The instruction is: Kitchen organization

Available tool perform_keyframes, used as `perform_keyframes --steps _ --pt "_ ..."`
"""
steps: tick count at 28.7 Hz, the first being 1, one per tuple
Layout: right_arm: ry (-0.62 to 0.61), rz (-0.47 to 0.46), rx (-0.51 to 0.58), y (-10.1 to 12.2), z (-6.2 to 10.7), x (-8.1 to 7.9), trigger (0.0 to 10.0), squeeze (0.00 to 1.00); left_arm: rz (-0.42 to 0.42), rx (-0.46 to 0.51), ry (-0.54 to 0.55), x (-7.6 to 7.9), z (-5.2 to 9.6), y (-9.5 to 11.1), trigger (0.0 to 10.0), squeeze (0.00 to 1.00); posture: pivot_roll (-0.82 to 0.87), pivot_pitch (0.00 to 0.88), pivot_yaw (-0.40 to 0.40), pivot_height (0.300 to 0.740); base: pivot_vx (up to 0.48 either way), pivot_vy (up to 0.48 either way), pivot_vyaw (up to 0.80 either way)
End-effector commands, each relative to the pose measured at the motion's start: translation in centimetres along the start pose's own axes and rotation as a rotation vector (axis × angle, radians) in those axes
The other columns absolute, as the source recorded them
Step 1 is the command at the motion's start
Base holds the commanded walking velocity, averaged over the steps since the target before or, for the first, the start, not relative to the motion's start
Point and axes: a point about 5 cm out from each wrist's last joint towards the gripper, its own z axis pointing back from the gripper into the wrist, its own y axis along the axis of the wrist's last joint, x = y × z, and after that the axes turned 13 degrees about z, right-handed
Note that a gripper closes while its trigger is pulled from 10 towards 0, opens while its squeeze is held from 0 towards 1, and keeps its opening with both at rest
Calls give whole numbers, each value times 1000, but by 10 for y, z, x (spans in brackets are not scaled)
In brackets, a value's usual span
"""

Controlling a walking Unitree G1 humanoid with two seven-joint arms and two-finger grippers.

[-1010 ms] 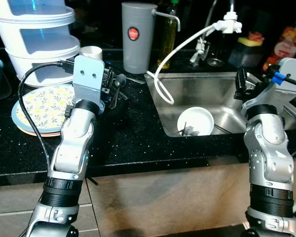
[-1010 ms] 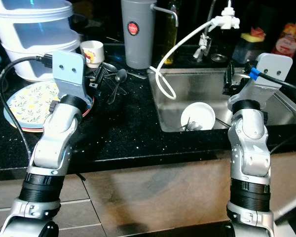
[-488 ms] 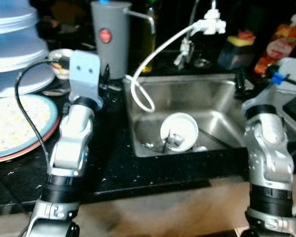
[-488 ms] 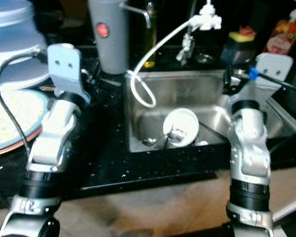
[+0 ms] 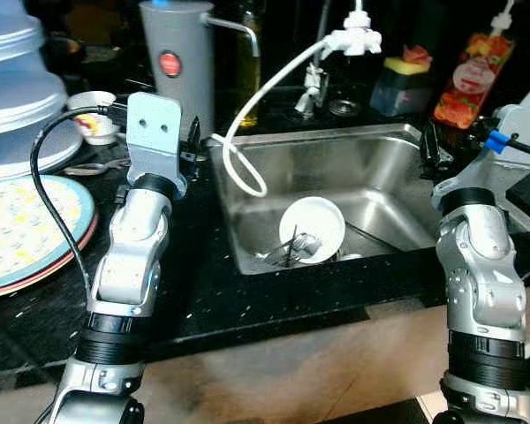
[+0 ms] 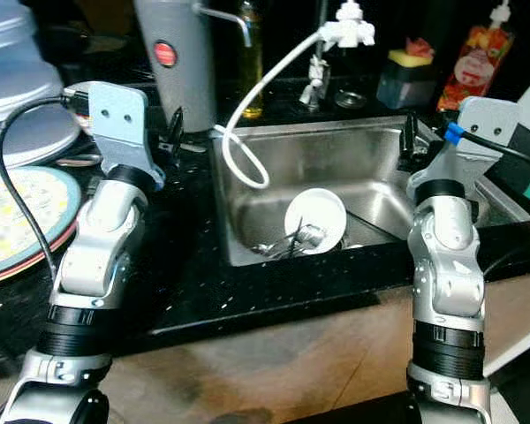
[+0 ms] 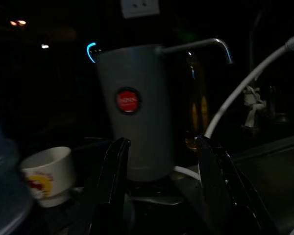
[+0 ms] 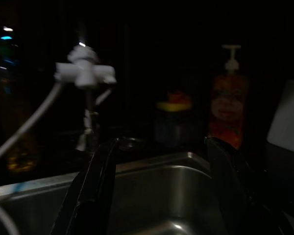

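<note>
A steel sink (image 5: 384, 150) is set in the black counter straight ahead. In it a white bowl (image 5: 312, 226) lies tipped on its side, with cutlery (image 5: 287, 252) against it. A flowered plate (image 5: 22, 231) lies on the counter at the left, with a small white cup (image 5: 92, 109) behind it. My left gripper (image 5: 194, 141) is raised over the counter by the sink's left rim, open and empty, pointing at the grey water dispenser (image 7: 137, 107). My right gripper (image 5: 430, 148) hovers over the sink's right rim, open, with nothing between its fingers (image 8: 95, 196).
A white hose (image 5: 261, 102) loops from the tap fitting (image 5: 352, 37) into the sink. Behind the sink stand an oil bottle (image 5: 247, 62), a sponge holder (image 5: 403, 81) and an orange soap bottle (image 5: 464, 78). White stacked tubs (image 5: 18, 97) fill the back left. A spoon (image 5: 97, 165) lies by the plate.
The whole picture has slid left, so the camera has moved right and the sink now sits nearer the middle. Both arms keep the same raised pose, grippers open.
</note>
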Motion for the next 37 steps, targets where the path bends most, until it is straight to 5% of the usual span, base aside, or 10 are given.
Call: perform_keyframes --steps 1,18,29,37 --pt "8 -7 10 3 0 -2 10000 0 3 -3 -9 2 2 -1 10000 0 29 10 -26 740 0 0 0" --pt "13 -6 13 3 -1 -2 10000 0 -19 3 -27 4 1 1 10000 0 30 5 -27 740 0 0 0" --pt "12 -4 11 3 -1 -2 10000 0 -18 8 -20 3 2 1 10000 0 27 10 -28 740 0 -480 0" --pt "13 -3 8 2 0 -2 10000 0 1 5 -16 2 3 0 10000 0 27 12 -28 740 0 0 0"
